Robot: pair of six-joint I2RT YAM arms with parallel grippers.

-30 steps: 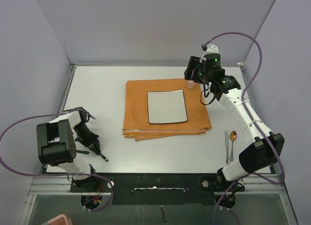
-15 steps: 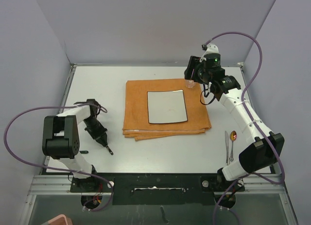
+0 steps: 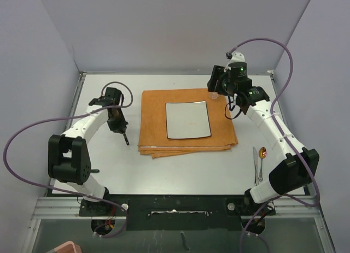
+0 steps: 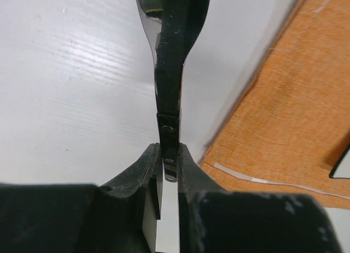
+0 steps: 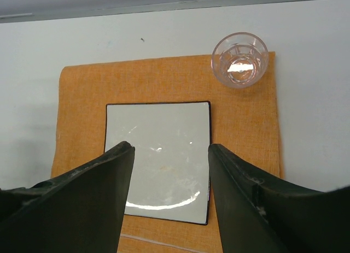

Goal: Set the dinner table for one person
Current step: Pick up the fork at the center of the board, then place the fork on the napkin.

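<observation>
Left gripper (image 4: 168, 154) jaws pinch a dark utensil (image 4: 169, 72): lay it flat, parallel, just left of the orange mat (image 3: 153, 127). Right gripper (image 5: 170, 149) jaws are spread.

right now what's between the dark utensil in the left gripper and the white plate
Between the dark utensil and the white plate: only a strip of bare dinner table, then the orange mat's left part. The top view shows it.

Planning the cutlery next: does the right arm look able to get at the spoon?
Probably yes: the right gripper is open and empty, and the spoon lies uncovered beside the knife on that arm's side.
</observation>
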